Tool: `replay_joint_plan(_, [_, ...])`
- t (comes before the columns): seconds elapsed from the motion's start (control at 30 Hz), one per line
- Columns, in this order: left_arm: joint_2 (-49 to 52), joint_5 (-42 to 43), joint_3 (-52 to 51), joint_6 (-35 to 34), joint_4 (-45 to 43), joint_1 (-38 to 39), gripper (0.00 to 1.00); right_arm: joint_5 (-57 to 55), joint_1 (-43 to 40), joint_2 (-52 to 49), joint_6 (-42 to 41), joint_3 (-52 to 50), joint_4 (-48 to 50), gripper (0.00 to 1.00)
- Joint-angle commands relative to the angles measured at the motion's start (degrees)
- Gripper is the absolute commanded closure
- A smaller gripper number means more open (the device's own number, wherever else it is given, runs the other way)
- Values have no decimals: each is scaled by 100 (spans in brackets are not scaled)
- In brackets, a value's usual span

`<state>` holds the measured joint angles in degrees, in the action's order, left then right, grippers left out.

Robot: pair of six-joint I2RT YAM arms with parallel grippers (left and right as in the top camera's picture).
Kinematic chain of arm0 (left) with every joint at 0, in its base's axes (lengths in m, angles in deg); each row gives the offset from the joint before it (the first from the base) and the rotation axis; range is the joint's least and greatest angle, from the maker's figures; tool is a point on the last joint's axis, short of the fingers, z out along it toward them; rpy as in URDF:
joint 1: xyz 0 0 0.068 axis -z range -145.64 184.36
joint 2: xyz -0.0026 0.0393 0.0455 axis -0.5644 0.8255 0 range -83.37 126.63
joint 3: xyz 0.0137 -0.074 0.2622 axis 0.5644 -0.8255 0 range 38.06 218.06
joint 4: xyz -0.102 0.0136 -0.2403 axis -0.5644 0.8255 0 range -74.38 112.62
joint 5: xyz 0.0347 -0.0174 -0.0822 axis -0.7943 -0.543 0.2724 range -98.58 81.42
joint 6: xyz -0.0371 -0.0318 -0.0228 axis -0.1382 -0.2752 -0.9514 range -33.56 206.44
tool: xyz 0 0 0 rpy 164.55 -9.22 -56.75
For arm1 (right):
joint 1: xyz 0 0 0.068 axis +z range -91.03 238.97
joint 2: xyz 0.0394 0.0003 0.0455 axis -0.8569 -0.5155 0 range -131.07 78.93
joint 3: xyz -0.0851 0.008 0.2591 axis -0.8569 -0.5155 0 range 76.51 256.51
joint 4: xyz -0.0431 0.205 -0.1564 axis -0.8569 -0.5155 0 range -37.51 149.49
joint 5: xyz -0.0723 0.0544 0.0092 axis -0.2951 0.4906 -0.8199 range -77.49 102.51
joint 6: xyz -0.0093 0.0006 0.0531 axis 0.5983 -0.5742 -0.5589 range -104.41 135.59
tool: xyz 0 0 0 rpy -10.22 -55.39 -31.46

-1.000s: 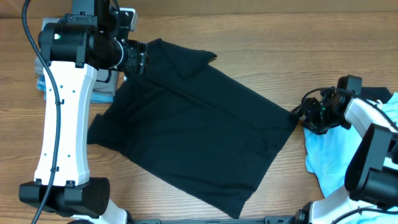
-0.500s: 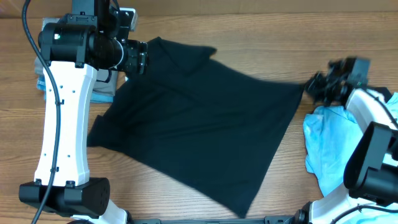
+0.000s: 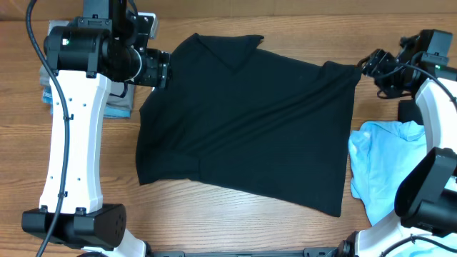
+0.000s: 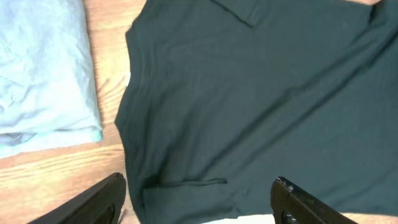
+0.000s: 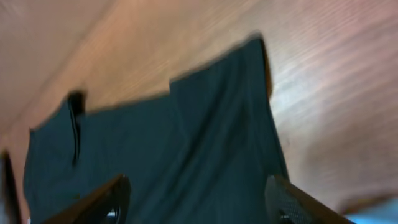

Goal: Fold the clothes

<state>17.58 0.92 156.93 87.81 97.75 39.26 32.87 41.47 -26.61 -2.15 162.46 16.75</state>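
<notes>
Garment: black collared short-sleeved fabric shirt (image 3: 250,128), laid flat below the left gripper (image 4: 199,190) and ahead of the right gripper (image 5: 196,193). Both sets of fingers are spread, nothing pinched. Advised: one side edge to be pinched at two points and lifted evenly.

1. The black shirt (image 3: 250,128) lies spread open and nearly flat over the middle of the tabletop (image 3: 300,36). It is plain and dark, with a few shallow wrinkles, and sits slightly askew to the table's edges.
2. Its collar (image 3: 232,51) points toward the left edge. One lower corner reaches toward the far right corner, and the bottom hem runs along the right side.
3. The light blue tee (image 3: 382,164) lies crumpled in a loose heap at the right edge, just beside the black shirt's right side.
4. A folded pale blue-grey garment (image 4: 43,68) lies flat near the far left corner, close beside the shirt.
</notes>
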Motion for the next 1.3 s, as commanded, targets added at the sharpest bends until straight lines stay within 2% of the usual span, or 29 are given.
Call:
replay_joint_plan(0.0, [-57,-343,48,-74,271,37,21,291,2,636,317,258,-417,27])
replay_joint_plan(0.17, [-57,-761,48,-98,807,35,13,313,2,1690,267,258,-1211,24])
replay_joint_plan(0.27, [-57,-935,39,-374,1139,35,11,328,4,2100,101,258,-1860,23])
replay_joint_plan(0.4, [-57,-1224,-249,-831,1244,26,8,221,9,2111,-39,157,-3112,24])
replay_joint_plan(0.5, [-57,-1198,-863,-986,975,26,6,-39,9,2015,-61,-352,-3456,24])
replay_joint_plan(0.63, [-57,-798,-2074,-1019,177,26,5,-37,-42,1963,-323,-1681,-3182,24])
replay_joint_plan(0.8, [-57,-706,-3088,-1016,-595,26,2,31,-48,1963,-629,-3099,-2632,23])
replay_joint_plan(0.9, [-57,-706,-3530,-1016,-876,26,0,17,-129,1963,-933,-4041,-1985,23])
replay_joint_plan(1.03, [-55,-710,-3762,-1014,-1045,26,0,24,-186,1963,-1084,-4708,-1377,24])
replay_joint_plan(1.17, [-55,-710,-3764,-1014,-1165,26,0,26,-175,1965,-1036,-4874,-1285,26])
replay_joint_plan(1.27, [-57,-708,-3764,-1016,-1211,26,0,26,-175,1965,-1040,-4874,-1279,35])
